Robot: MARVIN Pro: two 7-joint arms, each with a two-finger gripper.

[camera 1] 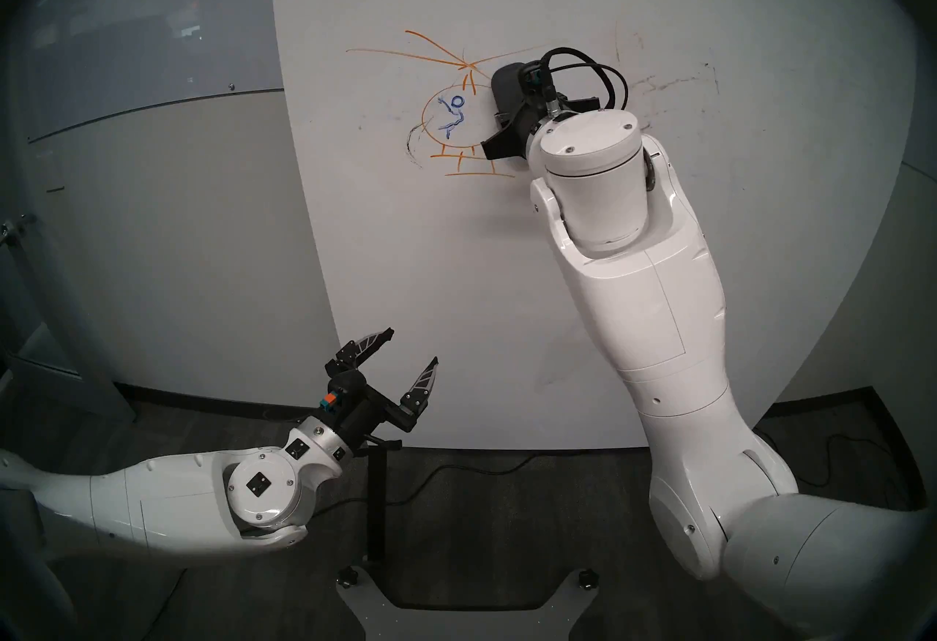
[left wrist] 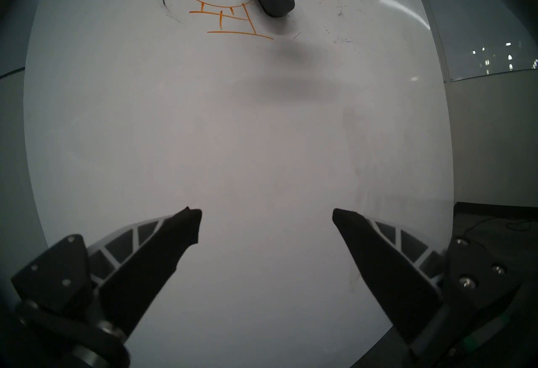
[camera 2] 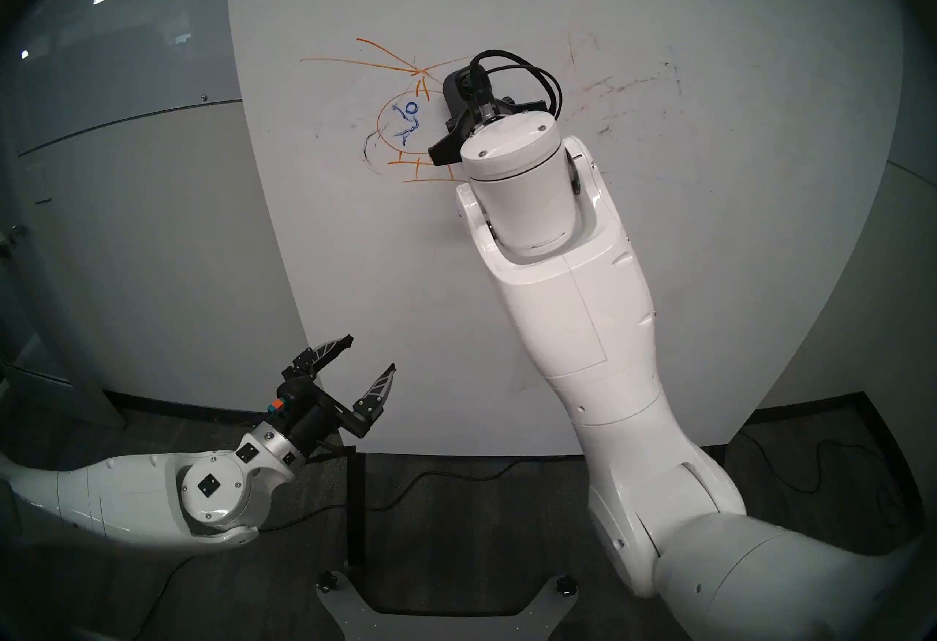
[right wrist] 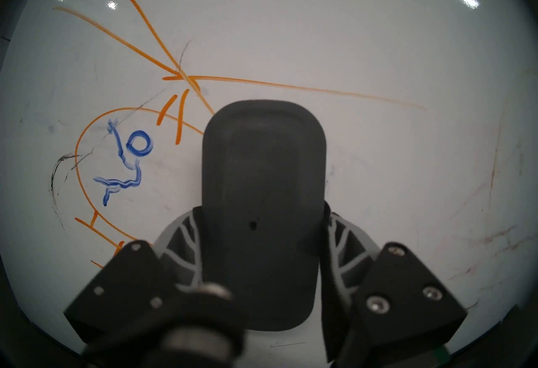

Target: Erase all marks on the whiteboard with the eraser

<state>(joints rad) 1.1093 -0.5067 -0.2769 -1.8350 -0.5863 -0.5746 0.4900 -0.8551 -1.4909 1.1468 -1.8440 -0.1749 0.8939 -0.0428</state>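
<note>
The big white whiteboard (camera 1: 456, 270) carries an orange helicopter drawing (camera 1: 446, 62), a blue stick figure (camera 1: 453, 115) inside its cabin, black scribbles (camera 1: 413, 151) to its left and faint reddish smudges (camera 1: 669, 85) to the right. My right gripper (camera 1: 507, 118) is shut on the dark grey eraser (camera 1: 507, 87), which lies flat against the board just right of the cabin, over the drawing's right part. In the right wrist view the eraser (right wrist: 263, 184) sits between both fingers. Low by the board's bottom left, my left gripper (camera 1: 413, 346) is open and holds nothing.
A grey glass board (camera 1: 127, 42) with red and blue graph lines hangs on the wall to the left. A black stand (camera 1: 377, 498) rises from the floor below my left gripper. Cables (camera 1: 481, 465) run over the dark carpet. The robot's base plate (camera 1: 456, 594) shows at the bottom.
</note>
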